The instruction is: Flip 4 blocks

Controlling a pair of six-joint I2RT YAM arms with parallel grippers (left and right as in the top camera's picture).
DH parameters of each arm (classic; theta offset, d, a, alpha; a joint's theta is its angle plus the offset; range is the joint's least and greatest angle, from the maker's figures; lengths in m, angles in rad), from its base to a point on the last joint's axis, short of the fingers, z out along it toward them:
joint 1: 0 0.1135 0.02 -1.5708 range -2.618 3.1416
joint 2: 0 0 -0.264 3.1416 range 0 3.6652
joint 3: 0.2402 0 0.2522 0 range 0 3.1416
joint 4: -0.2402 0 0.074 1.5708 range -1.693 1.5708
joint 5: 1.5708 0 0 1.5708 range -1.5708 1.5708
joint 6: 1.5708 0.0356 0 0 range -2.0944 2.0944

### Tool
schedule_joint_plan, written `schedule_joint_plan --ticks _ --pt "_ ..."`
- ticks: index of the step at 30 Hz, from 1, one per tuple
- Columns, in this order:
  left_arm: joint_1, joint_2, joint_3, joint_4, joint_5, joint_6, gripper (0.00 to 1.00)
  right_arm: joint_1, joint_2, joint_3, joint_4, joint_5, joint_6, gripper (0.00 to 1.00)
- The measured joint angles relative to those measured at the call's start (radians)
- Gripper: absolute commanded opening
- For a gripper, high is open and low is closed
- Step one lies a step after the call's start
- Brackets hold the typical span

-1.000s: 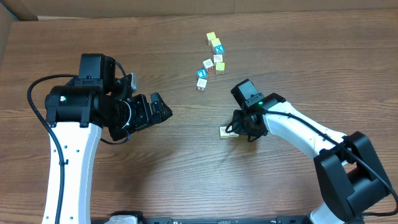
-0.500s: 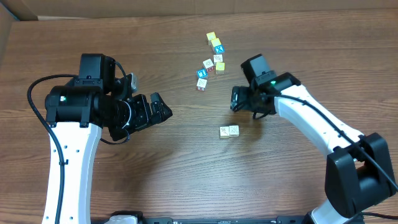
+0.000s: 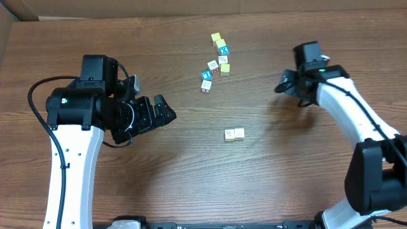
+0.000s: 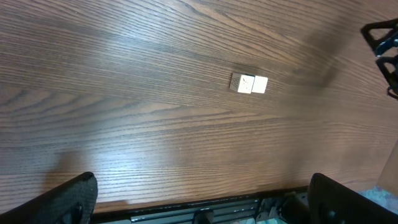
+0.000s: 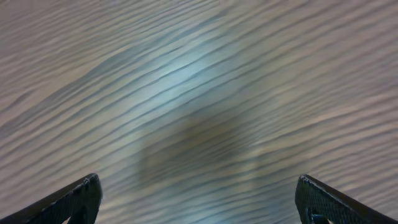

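Left gripper (image 3: 166,109): no change over the last second. It is parked left of centre with jaws wide and nothing between them. My left wrist cam looks across bare table (image 3: 191,184) at the placed cubes.

Far cluster (image 3: 216,63): untouched, same layout as a second ago. It is a loose heap of small cubes, far of centre, with a couple of blue faces in it. The faces are too small for me to read.

Pair of blocks (image 3: 234,134): two cream cubes side by side and touching, mid-table, near of the cluster. A second ago the right fingers were down on this spot; now both cubes stand free, flat, with pale faces up.

Right gripper (image 3: 281,86): this is the change. It let go, lifted and swung off to the far right, well apart from the pair. The right wrist cam shows fingers spread wide over blurred wood grain, holding nothing.

My read: that flip-and-place is finished, so likely two done. The remaining blocks should come from the far cluster.
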Motion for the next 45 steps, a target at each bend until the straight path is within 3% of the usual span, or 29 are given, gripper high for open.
schedule_joint_plan --ticks 21,26,33,37,42,45 --pt "0.0 0.001 0.0 0.074 0.005 -0.087 1.0 -0.039 0.0 0.0 -0.001 0.011 0.0 1.0" --pt "-0.022 0.001 0.0 0.098 -0.007 -0.13 0.86 -0.039 0.0 0.0 -0.001 0.012 0.0 1.0" --pt "-0.16 0.07 0.019 0.053 -0.106 -0.216 0.84 -0.039 0.0 0.0 -0.001 0.011 0.0 1.0" --pt "-0.217 0.249 0.177 -0.028 -0.152 -0.225 0.83 -0.039 0.0 0.0 -0.002 0.011 0.0 1.0" --pt "-0.259 0.533 0.525 -0.132 -0.243 -0.225 0.82 -0.039 0.0 0.0 0.0 0.011 0.0 1.0" --pt "-0.269 0.668 0.656 -0.103 -0.27 -0.227 0.67 -0.039 0.0 0.0 -0.002 0.011 0.0 1.0"
